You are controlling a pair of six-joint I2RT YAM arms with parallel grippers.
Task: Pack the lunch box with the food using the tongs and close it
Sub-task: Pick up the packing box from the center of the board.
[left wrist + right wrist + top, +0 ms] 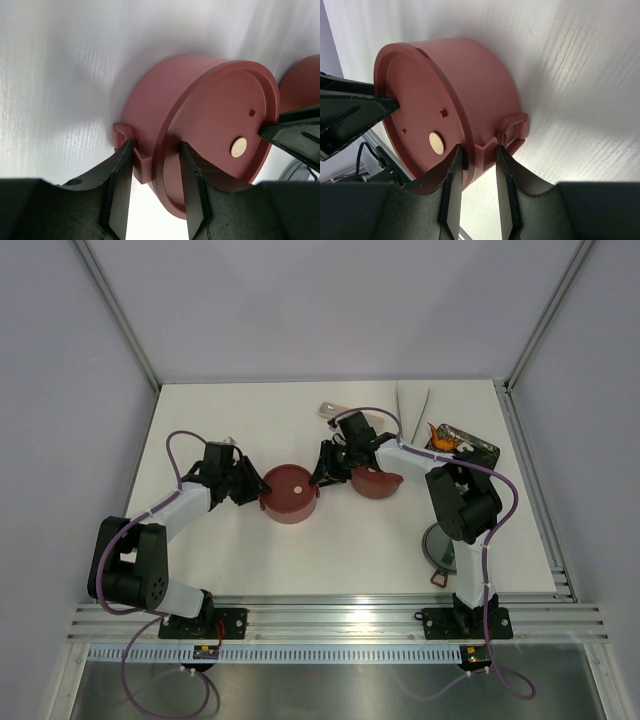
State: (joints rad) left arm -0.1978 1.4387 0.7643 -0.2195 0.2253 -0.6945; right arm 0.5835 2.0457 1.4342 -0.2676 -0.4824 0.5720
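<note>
The bench (pixel 350 550) carries all task items within reach of both arms, which converge from opposite sides on one lidded bowl (pixel 290 498) at bench centre. This two-sided approach is judged to keep the bowl level and stop it sliding, as needed for lifting or stacking a tier of the lunch box. A second bowl (pixel 378 485) sits just beside it to the right, partly under the right arm, so its contents cannot be told. The grey top lid (pixel 435 540) lies near the right arm's base, well apart from both bowls, presumably parked until final closure. The black tray (pixel 485 452) sits at the far right, and the tongs (pixel 412 405) lie on the bench behind it, held by neither arm. The left gripper (pixel 155 150) pinches the lidded bowl at its rim, with one finger against the side lug (pixel 125 132) and the other on the flat disc lid (pixel 220 130). The right gripper (pixel 476 152) pinches the opposite rim in the same way, beside the matching lug (each lug gives the outer finger a stop against rotation). Bearing on the lid face also clamps the lid to the bowl, which is judged to prevent it lifting off in transit. Orange food (pixel 445 440) shows on the tray, so packing is judged incomplete.
</note>
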